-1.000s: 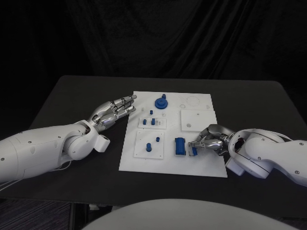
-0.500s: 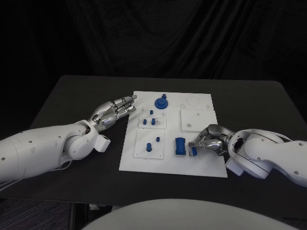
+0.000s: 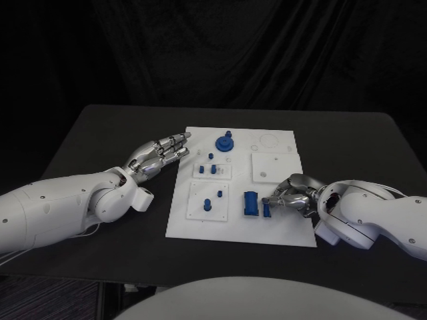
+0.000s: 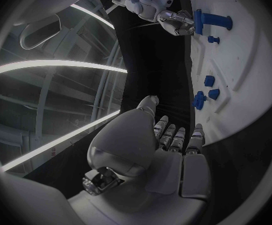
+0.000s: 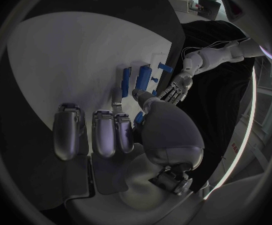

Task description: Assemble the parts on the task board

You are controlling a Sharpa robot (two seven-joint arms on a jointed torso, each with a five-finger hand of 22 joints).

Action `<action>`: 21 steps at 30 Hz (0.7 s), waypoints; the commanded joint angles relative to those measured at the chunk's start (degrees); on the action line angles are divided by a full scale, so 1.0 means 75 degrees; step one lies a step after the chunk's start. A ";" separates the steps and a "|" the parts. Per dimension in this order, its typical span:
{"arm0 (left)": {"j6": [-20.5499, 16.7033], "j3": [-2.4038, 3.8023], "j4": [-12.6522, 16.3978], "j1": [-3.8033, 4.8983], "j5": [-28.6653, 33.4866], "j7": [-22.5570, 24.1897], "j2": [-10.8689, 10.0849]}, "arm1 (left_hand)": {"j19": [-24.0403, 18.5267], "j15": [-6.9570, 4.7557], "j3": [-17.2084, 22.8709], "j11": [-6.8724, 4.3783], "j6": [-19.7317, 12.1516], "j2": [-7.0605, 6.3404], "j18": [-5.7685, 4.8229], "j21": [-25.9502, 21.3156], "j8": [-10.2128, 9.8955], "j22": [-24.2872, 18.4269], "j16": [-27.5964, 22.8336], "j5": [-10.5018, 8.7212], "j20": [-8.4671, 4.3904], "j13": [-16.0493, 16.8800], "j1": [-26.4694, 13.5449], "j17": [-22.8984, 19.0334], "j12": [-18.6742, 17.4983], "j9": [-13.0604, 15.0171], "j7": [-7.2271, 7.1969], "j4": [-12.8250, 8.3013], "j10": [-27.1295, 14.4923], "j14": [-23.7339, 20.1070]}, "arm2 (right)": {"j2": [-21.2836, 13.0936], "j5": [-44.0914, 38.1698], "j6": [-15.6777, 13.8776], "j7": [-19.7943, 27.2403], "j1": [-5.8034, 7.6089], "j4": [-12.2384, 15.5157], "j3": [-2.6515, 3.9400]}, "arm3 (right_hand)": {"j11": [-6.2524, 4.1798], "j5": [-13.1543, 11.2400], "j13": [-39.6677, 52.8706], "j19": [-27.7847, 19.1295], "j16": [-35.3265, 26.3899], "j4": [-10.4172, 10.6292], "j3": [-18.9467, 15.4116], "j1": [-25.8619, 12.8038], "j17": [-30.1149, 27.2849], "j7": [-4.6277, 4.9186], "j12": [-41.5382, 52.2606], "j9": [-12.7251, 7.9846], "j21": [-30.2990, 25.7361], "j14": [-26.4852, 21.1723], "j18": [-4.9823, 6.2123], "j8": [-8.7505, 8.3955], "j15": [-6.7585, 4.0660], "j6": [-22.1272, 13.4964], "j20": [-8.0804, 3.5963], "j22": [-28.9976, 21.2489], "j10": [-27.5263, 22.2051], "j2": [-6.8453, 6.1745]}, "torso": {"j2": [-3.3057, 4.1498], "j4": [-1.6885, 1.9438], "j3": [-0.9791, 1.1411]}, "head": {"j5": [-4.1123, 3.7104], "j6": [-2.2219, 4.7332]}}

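Your task board (image 3: pixel 271 227) lies mid-frame on the black table (image 3: pixel 98 133), and the blue part (image 3: pixel 268 209) you're working sits low on its right half, just beside a larger blue block (image 3: pixel 250 203). Your right hand (image 3: pixel 292 194) pinches that part with its fingertips. Your left hand (image 3: pixel 159 155) hovers left of the board's upper edge, fingers spread, holding nothing.

black table (image 3: pixel 98 143), rectangular, matte surface, long edges running left to right. black curtain (image 3: pixel 242 53) hangs behind the table's far edge, in vertical folds.
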 commanded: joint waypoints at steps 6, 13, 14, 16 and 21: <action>0.0096 0.0007 0.0015 -0.0012 0.0026 0.0070 0.0004 | -0.0001 0.0050 0.0000 0.0026 0.0029 0.0023 0.0140 0.0032 0.0042 0.0009 -0.0016 0.0047 0.0078 0.0010 -0.0069 -0.0006 0.0027 0.0010 0.0072 -0.0028 0.0022 -0.0021 | 0.0001 -0.0158 0.0190 -0.0167 -0.0021 0.0006 0.0001 | 0.0070 -0.0458 0.2012 0.0288 -0.0054 0.0146 -0.0292 -0.0046 0.0005 0.0044 0.0020 0.0003 -0.0071 0.0467 0.0036 0.0020 0.0052 -0.0054 0.0052 0.1564 0.0811 0.0003 | 0.0000 0.0001 0.0000 | 0.0008 -0.0001; 0.0098 0.0007 0.0015 -0.0013 0.0026 0.0070 -0.0001 | -0.0001 0.0050 0.0000 0.0026 0.0029 0.0023 0.0140 0.0032 0.0042 0.0009 -0.0016 0.0047 0.0078 0.0010 -0.0069 -0.0006 0.0027 0.0010 0.0072 -0.0028 0.0022 -0.0021 | -0.0034 -0.0347 0.0003 -0.0028 -0.0022 0.0041 0.0001 | 0.0074 -0.0673 0.2012 0.0289 -0.0046 0.0193 -0.0426 -0.0007 0.0021 0.0047 0.0020 0.0010 -0.0073 0.0470 0.0036 0.0069 0.0056 -0.0077 0.0057 0.1564 0.0811 0.0000 | 0.0000 -0.0004 0.0000 | 0.0006 -0.0001; 0.0099 0.0007 0.0014 -0.0013 0.0026 0.0072 -0.0001 | -0.0001 0.0050 0.0000 0.0026 0.0029 0.0023 0.0140 0.0032 0.0042 0.0009 -0.0016 0.0047 0.0078 0.0010 -0.0069 -0.0006 0.0027 0.0010 0.0072 -0.0028 0.0022 -0.0021 | -0.0060 -0.0424 -0.0126 0.0069 -0.0022 0.0065 0.0001 | 0.0074 -0.0685 0.2012 0.0291 -0.0044 0.0200 -0.0437 -0.0008 0.0027 0.0047 0.0020 0.0011 -0.0068 0.0471 0.0035 0.0073 0.0056 -0.0079 0.0057 0.1566 0.0811 0.0002 | 0.0001 -0.0003 0.0000 | 0.0010 -0.0001; 0.0099 0.0007 0.0012 -0.0014 0.0026 0.0075 -0.0002 | -0.0001 0.0050 0.0000 0.0026 0.0029 0.0023 0.0140 0.0032 0.0042 0.0009 -0.0016 0.0047 0.0078 0.0010 -0.0069 -0.0006 0.0027 0.0010 0.0072 -0.0028 0.0022 -0.0021 | -0.0107 -0.0514 -0.0307 0.0241 -0.0022 0.0103 0.0001 | 0.0074 -0.0691 0.2012 0.0298 -0.0037 0.0204 -0.0443 -0.0008 0.0047 0.0047 0.0020 0.0012 -0.0050 0.0475 0.0030 0.0075 0.0056 -0.0080 0.0057 0.1572 0.0811 0.0003 | 0.0003 -0.0002 0.0002 | 0.0031 -0.0001; 0.0081 0.0007 0.0012 -0.0016 0.0026 0.0093 -0.0014 | -0.0001 0.0050 0.0000 0.0026 0.0029 0.0023 0.0140 0.0032 0.0042 0.0009 -0.0016 0.0047 0.0078 0.0010 -0.0069 -0.0006 0.0027 0.0010 0.0072 -0.0028 0.0022 -0.0021 | -0.0278 -0.0733 -0.0814 0.0834 -0.0021 0.0241 0.0000 | 0.0032 -0.0404 0.2012 0.0318 -0.0005 0.0133 -0.0533 0.0293 0.0112 -0.0005 0.0020 0.0172 -0.0007 0.0489 0.0022 0.0371 0.0024 -0.0126 0.0034 0.1587 0.0811 0.0071 | -0.0003 0.0005 0.0003 | 0.0033 -0.0001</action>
